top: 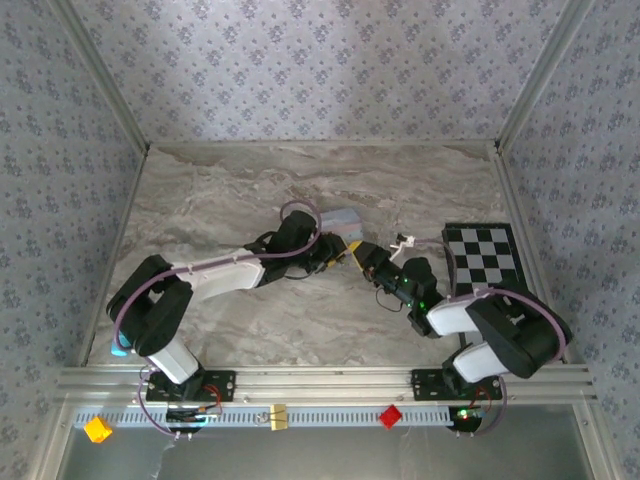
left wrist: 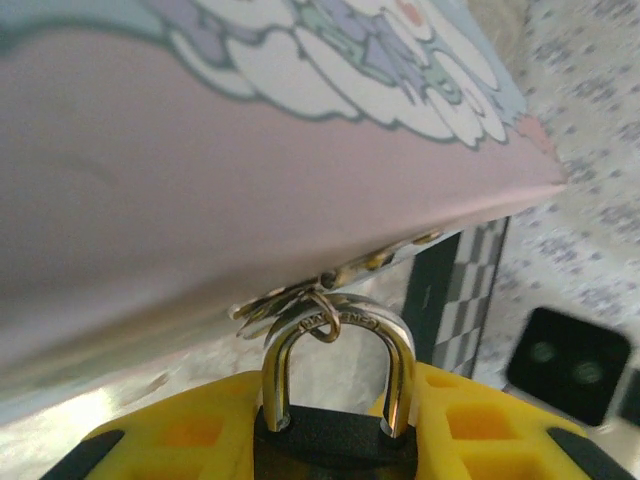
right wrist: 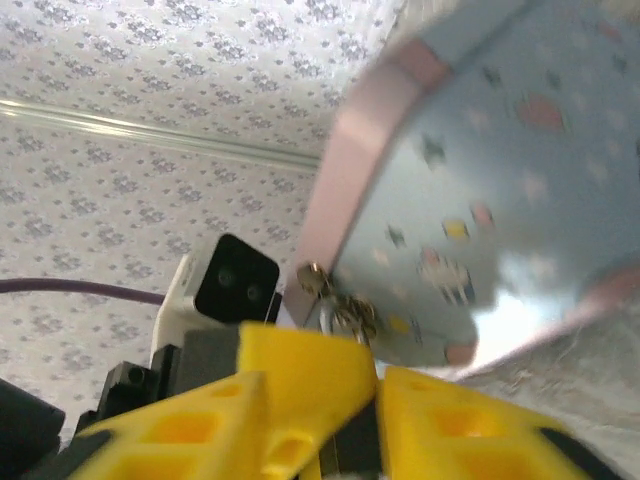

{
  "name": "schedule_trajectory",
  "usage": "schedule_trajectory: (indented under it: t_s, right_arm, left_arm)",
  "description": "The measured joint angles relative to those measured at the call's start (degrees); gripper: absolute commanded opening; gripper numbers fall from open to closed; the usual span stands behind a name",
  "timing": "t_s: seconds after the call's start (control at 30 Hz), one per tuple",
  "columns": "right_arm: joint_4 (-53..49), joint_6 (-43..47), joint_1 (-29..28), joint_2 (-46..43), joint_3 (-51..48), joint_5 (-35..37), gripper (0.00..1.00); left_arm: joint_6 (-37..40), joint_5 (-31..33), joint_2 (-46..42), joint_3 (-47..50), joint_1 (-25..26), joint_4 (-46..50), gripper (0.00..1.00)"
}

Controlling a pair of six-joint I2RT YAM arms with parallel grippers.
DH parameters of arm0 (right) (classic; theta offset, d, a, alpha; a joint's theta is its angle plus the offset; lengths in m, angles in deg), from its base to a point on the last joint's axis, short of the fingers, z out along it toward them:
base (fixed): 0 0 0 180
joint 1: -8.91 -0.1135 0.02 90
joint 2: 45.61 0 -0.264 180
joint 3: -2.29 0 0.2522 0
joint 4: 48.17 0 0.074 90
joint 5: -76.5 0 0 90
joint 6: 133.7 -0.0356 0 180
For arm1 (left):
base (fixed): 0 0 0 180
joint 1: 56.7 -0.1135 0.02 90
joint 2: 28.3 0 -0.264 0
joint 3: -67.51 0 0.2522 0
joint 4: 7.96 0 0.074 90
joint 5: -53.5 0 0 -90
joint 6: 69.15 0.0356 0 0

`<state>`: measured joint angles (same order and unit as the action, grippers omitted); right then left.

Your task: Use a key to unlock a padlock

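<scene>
The padlock (left wrist: 335, 445) is a small black block with a silver shackle (left wrist: 340, 325). It stands upright between the yellow fingers (left wrist: 190, 430) of my left gripper (left wrist: 335, 405), which is shut on it. A key ring with keys (left wrist: 300, 300) hangs on the shackle and presses against the tin above. In the top view my left gripper (top: 338, 256) and right gripper (top: 362, 258) meet nose to nose at mid-table. In the right wrist view the keys (right wrist: 345, 310) show past my right gripper (right wrist: 330, 430). A yellow finger of the other gripper crowds its gap, hiding how its jaws stand.
A light-blue tin with a pink edge and cartoon print (top: 340, 217) lies just behind both grippers and looms close in the wrist views (left wrist: 250, 150) (right wrist: 480, 180). A black-and-white checkered board (top: 482, 256) lies at the right. Patterned walls close in the marble table (top: 220, 190).
</scene>
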<state>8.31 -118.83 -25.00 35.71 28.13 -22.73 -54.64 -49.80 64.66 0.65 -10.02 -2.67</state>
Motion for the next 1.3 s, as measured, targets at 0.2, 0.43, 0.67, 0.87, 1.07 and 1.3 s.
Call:
schedule_trajectory:
  t_s: [0.2,0.43,0.67,0.87,1.07,1.3]
  right_arm:
    - [-11.67,7.96,3.15,-10.34,-1.01,-1.31,0.47]
    - [-40.83,24.22,3.78,-32.0,2.82,2.75,0.57]
    - [-53.18,32.46,4.33,-38.73,3.63,6.43,0.57]
    - [-55.49,33.22,4.33,-36.09,3.63,6.47,0.57]
    - [-55.49,33.88,4.33,-36.11,3.63,6.47,0.57]
    - [-55.54,34.34,4.33,-36.11,3.63,6.49,0.57]
  left_arm:
    - [2.64,-0.07,0.0,0.0,-0.17,6.47,0.16]
    - [10.14,4.22,0.04,-4.28,-0.17,22.4,0.16]
    - [16.2,10.43,1.22,-4.87,0.24,32.26,0.17]
    - [18.32,15.61,4.66,-5.66,2.45,35.06,0.2]
    - [19.93,19.15,6.67,-7.96,4.83,37.51,0.38]
    - [21.75,20.15,5.86,-7.74,5.95,38.18,0.66]
